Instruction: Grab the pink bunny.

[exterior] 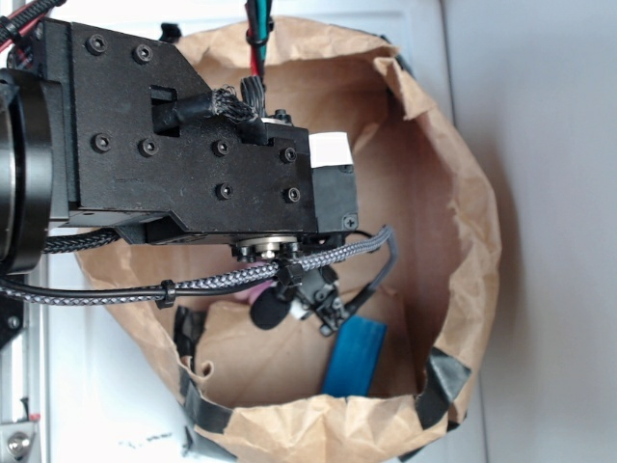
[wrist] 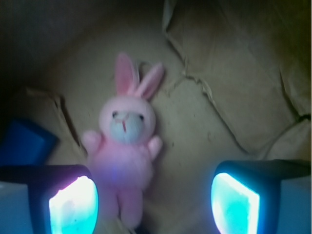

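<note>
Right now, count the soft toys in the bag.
1. The pink bunny lies on the paper bag floor, beside the blue block. The arm hides part of the bag, so others may be hidden.

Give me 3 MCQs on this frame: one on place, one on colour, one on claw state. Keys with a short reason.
1. Where does the pink bunny lie?
A. on the floor of the paper bag
B. on top of the blue block
C. outside the bag

2. What colour is the block?
A. red
B. blue
C. green

3. How is the claw?
A. shut on the bunny
B. shut on the block
C. open, holding nothing

Key: 1 A, wrist view shows it flat on brown paper. 2 B, blue in both views. 3 C, the fingers stand wide apart, the bunny beside the left one, ungripped.
</note>
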Robot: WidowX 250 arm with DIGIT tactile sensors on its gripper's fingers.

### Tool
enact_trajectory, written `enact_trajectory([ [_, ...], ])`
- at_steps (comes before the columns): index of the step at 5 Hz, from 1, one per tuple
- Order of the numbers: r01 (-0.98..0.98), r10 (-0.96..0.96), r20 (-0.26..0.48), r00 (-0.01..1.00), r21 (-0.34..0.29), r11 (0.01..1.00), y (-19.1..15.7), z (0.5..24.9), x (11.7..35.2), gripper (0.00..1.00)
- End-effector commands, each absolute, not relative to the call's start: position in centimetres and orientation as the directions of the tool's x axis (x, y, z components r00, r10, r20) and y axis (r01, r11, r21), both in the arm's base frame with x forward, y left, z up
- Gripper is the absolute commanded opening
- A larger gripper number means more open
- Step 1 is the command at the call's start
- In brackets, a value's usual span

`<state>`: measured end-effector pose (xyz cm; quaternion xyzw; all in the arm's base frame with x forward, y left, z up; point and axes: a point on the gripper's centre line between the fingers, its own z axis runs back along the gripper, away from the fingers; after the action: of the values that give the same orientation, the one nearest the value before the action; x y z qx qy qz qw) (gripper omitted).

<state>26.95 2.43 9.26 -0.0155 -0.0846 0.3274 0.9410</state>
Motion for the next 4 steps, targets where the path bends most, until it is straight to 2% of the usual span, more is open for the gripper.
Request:
enact_trajectory([
  [1,-0.622,0.632,0.205,0.748,-0.119,0.774,3.6,11.2,27.6,1.00],
  [3,-0.622,0.632,0.205,0.748,-0.119,0.774,3.6,11.2,27.6,1.00],
  [4,-0.595,0.600,0.208,0.772,-0.093,0.798,3.1,9.7,28.0,1.00],
])
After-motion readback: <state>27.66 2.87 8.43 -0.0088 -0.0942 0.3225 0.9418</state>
